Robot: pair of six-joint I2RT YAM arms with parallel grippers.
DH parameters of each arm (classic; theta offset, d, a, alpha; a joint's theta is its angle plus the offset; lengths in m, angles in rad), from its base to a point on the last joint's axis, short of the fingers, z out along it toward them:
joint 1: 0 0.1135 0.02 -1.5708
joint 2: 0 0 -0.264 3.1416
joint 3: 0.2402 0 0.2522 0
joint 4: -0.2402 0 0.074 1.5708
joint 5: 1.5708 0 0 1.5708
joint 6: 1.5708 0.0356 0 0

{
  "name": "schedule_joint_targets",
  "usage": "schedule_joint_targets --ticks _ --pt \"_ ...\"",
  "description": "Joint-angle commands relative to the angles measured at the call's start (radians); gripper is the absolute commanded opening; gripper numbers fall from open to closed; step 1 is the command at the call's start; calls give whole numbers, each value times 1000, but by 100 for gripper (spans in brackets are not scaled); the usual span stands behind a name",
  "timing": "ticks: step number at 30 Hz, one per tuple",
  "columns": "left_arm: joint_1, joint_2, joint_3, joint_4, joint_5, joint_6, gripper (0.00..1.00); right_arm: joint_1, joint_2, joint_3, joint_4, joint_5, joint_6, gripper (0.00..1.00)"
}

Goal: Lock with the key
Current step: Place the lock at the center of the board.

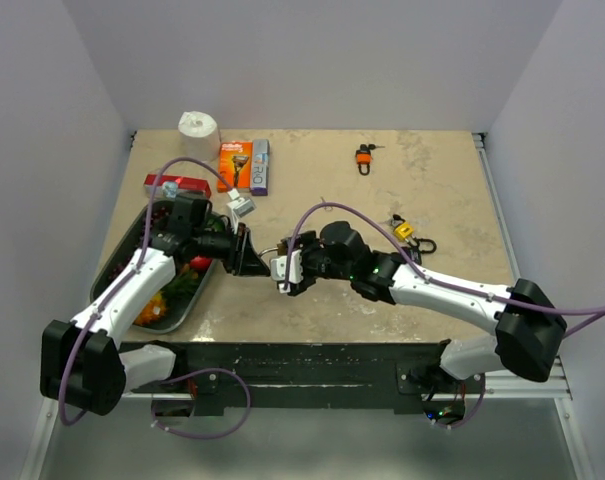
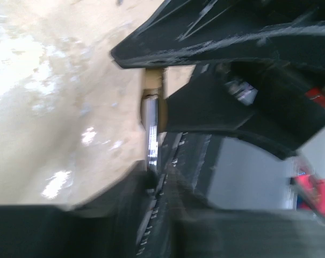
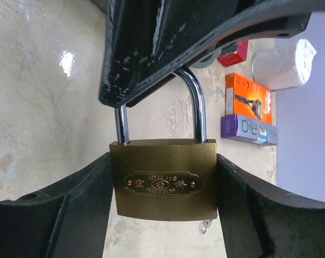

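3 padlocks, 2 arms. Both arms reach inward and meet at the table's (image 1: 452, 190) front centre. The brass padlock (image 3: 162, 183) sits between them. Left gripper (image 1: 246, 251) is opening around its steel shackle (image 3: 197, 102). Right gripper (image 1: 282, 272) has its fingers pressed against both sides of the body. Both shackle legs sit in the body, and the front carries an embossed plate. Orange padlock (image 1: 364, 158) and yellow padlock (image 1: 406, 231) lie further back.
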Motion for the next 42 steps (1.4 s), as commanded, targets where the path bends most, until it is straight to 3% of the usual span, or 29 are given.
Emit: schedule_joint_targets --ticks 1,2,3,6,10,18,25,32,42 --pt "6 -51 29 54 55 -45 44 0 -4 16 70 75 43 0" --pt "16 -69 37 56 37 -34 51 -8 5 25 66 101 107 0" --pt "35 -80 51 60 24 -31 82 -34 10 36 63 105 145 0" --pt "114 -99 126 54 -58 33 99 -124 46 99 23 124 351 0" --pt "180 -71 243 63 -253 63 99 -255 108 225 -66 147 653 0" --pt "202 -54 315 160 -541 21 99 -437 280 404 -177 277 965 0" --pt "205 -34 309 162 -578 24 99 -466 407 499 -152 326 1017 0" --pt "208 9 260 192 -566 -63 99 -465 537 634 -167 392 1087 0" --pt "228 50 254 214 -585 -49 99 -382 778 894 -285 497 1291 0"
